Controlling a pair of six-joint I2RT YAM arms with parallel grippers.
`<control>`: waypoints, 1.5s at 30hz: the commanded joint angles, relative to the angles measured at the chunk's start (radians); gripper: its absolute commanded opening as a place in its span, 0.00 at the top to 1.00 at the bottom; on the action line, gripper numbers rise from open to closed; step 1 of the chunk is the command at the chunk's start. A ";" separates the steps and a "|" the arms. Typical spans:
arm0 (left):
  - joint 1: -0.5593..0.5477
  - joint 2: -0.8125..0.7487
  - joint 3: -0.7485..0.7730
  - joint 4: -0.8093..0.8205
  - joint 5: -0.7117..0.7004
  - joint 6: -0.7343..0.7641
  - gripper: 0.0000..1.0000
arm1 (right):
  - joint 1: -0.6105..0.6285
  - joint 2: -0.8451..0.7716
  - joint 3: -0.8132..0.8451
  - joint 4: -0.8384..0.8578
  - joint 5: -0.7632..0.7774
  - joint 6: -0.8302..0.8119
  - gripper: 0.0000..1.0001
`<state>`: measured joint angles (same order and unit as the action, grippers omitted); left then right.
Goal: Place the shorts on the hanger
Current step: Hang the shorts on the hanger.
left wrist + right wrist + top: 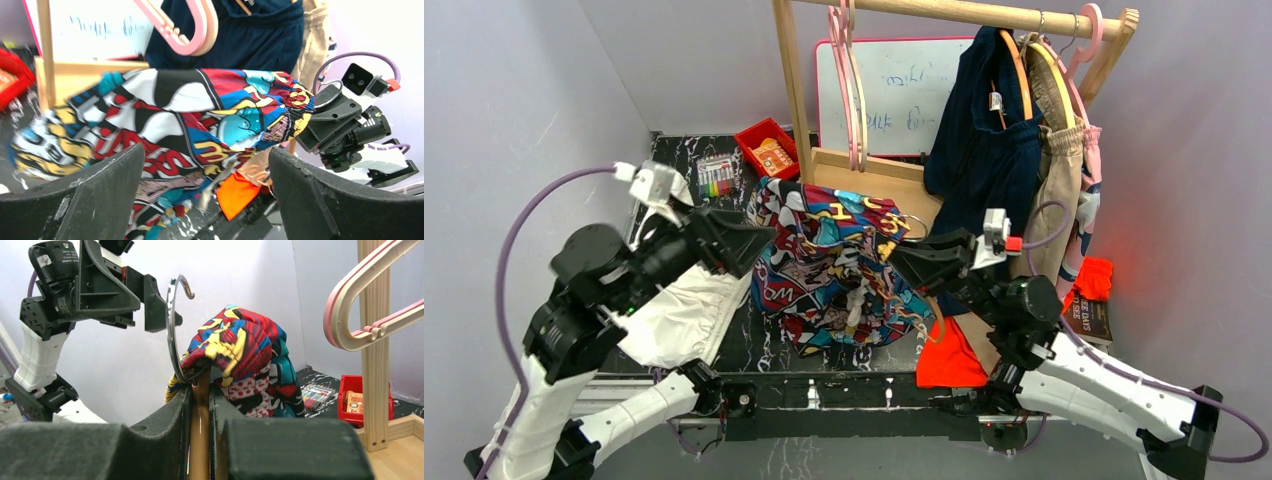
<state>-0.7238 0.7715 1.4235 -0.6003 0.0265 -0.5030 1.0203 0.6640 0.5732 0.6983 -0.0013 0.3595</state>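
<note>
The comic-print shorts (839, 270) hang bunched over the light-orange hanger, lifted above the table's middle. My right gripper (902, 258) is shut on the hanger's upper arm (200, 430), just below the silver hook (172, 330). In the right wrist view the shorts (250, 355) drape over the hanger's far side. A notched piece of the hanger (255, 172) shows under the shorts (175, 120) in the left wrist view. My left gripper (762, 250) is open and empty, jaws wide apart, just left of the shorts and facing them (207, 170).
A wooden rack (789, 90) at the back carries pink hangers (849, 80), a navy garment (979, 130) and a beige garment (1059, 170). A whiteboard (894, 90), red bin (767, 148), markers (716, 175), white cloth (679, 310) and orange cloth (949, 360) lie around.
</note>
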 commanded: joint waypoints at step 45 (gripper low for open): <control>0.000 -0.128 -0.276 0.201 0.425 0.355 0.41 | -0.007 -0.217 0.202 -0.487 -0.201 -0.092 1.00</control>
<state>-0.7235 0.7803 1.2015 -0.4053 0.5850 -0.0643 1.0153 0.4728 0.7307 0.0982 -0.2562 0.2825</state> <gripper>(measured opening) 0.595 0.216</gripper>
